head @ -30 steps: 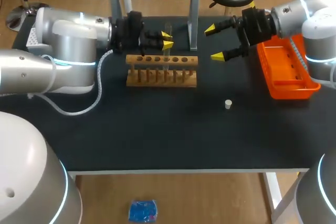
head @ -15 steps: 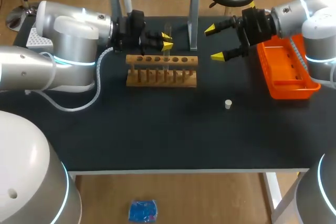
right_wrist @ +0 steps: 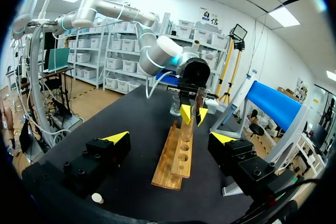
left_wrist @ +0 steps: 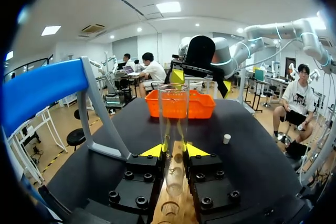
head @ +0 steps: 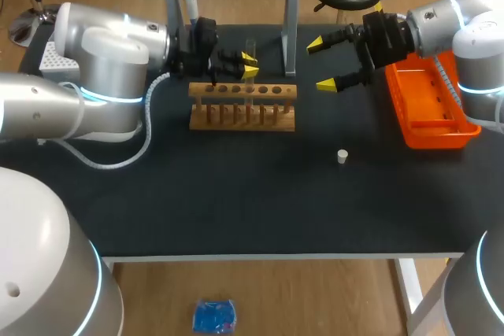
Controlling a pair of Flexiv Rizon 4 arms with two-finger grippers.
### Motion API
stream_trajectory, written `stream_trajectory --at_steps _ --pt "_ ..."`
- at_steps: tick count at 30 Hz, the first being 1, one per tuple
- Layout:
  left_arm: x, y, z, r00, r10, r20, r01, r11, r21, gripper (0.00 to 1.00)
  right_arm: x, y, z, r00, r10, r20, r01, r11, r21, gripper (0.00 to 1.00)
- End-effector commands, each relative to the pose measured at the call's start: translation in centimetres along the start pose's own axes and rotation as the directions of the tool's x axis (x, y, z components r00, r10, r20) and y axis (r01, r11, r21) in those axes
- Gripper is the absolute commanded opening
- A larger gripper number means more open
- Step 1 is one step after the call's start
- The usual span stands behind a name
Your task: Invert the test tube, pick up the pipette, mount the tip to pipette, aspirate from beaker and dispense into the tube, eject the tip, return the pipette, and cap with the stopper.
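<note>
While the left gripper (left_wrist: 174,151) is clamped on the test tube (left_wrist: 174,121), long axis upright over the wooden rack (head: 242,116), the right gripper (head: 325,63) (jaws spread wide, empty) hangs well apart.

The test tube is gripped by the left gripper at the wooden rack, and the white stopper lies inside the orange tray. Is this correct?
Not entirely. The white stopper lies on the black table, apart from the orange tray, not inside it, as the head view shows. The rest holds: the left gripper is shut on the test tube at the wooden rack.
</note>
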State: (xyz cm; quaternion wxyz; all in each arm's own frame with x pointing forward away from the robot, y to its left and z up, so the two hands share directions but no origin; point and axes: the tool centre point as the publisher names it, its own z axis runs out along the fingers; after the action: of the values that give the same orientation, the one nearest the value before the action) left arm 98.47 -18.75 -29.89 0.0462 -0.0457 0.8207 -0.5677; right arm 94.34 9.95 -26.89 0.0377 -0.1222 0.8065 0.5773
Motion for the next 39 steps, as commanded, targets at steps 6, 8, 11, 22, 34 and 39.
stream_trajectory --at_steps 6,8,11,22,34,39 --pt "0.0 0.7 0.4 1.0 -0.015 -0.006 0.015 1.0 -0.027 0.0 0.0 0.0 0.0 1.0 -0.001 0.0 0.001 1.0 0.001 1.0" --pt "0.0 0.8 0.4 1.0 -0.016 -0.005 0.016 0.999 -0.029 0.0 0.0 0.0 0.0 1.0 -0.001 0.0 0.001 1.0 0.001 1.0" --pt "-0.1 0.9 0.4 1.0 -0.018 -0.002 0.018 0.999 -0.03 0.0 0.0 0.0 0.0 1.0 -0.001 0.0 0.001 1.0 0.001 1.0" --pt "-0.1 0.9 0.4 1.0 -0.015 -0.007 0.014 0.999 -0.051 1.0 0.0 0.0 0.0 1.0 -0.001 0.0 0.001 1.0 0.001 1.0" --pt "-0.1 -3.3 -4.6 0.997 0.05 0.061 -0.041 0.99 -0.137 1.0 0.0 0.0 0.0 1.0 -0.001 0.0 0.001 1.0 0.001 1.0" --pt "0.5 -7.3 -9.5 0.991 0.113 0.071 -0.1 0.981 -0.164 1.0 0.0 0.0 0.0 1.0 -0.001 0.0 0.001 1.0 0.001 1.0"
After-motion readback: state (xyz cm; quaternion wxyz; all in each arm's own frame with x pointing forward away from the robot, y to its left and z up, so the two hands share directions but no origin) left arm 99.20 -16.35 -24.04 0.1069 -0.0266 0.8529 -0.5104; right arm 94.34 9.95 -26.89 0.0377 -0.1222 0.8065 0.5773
